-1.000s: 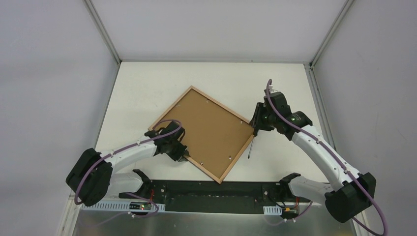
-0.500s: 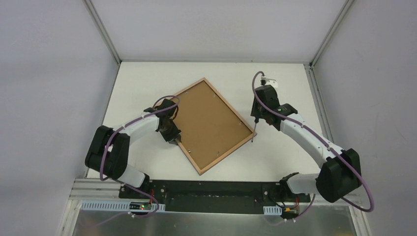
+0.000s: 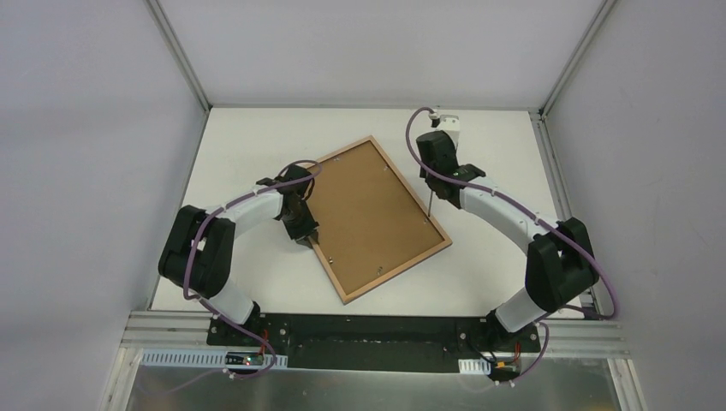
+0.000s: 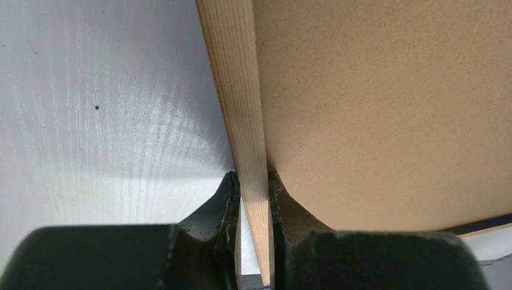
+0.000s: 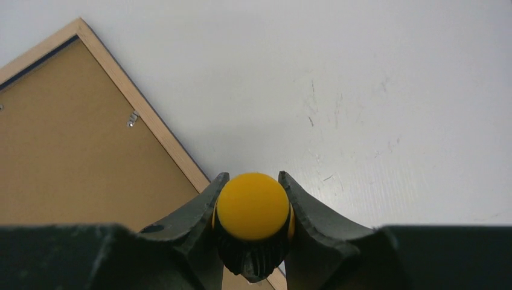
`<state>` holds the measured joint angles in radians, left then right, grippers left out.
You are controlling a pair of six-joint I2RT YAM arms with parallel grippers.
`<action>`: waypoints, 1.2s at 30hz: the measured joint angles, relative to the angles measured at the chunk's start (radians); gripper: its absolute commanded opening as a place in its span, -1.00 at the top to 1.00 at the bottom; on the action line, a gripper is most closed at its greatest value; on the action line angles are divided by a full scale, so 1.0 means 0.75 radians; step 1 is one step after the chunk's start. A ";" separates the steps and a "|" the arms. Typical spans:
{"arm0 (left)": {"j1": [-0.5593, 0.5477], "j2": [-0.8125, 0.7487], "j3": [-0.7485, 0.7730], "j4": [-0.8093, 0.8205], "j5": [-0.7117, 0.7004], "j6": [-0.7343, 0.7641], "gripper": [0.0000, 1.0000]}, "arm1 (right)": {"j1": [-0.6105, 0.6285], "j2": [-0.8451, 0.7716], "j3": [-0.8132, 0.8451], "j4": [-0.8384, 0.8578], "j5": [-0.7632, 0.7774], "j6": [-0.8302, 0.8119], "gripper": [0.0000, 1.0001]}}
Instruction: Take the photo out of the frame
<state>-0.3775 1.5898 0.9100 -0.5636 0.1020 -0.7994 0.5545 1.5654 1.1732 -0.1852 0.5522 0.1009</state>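
Observation:
The frame (image 3: 377, 214) lies back side up on the white table, showing its brown fibreboard panel and light wood rim. My left gripper (image 3: 304, 233) is shut on the frame's left rim (image 4: 250, 145), one finger on each side of the wood. My right gripper (image 3: 430, 175) is shut on a screwdriver with a yellow-capped black handle (image 5: 252, 208); its thin shaft (image 3: 426, 204) points down at the frame's right edge. The photo is hidden under the backing panel.
Small metal retaining tabs sit along the panel's edges, one by the right rim (image 5: 131, 119) and others near the lower rim (image 3: 378, 270). Grey walls enclose the white table (image 3: 496, 257) on three sides. The arm bases' black rail (image 3: 368, 330) runs along the near edge.
The frame has turned clockwise and shifted back and right with my left gripper on its rim. My right gripper with the screwdriver has moved back, to the frame's upper right edge.

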 measured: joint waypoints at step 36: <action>0.026 0.026 0.006 -0.009 0.092 -0.105 1.00 | 0.224 0.022 -0.304 0.491 0.505 -0.098 1.00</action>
<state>-0.3576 1.6096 0.9142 -0.5701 0.1711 -0.8783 0.7227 1.5822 0.9455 0.1833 0.9306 0.0277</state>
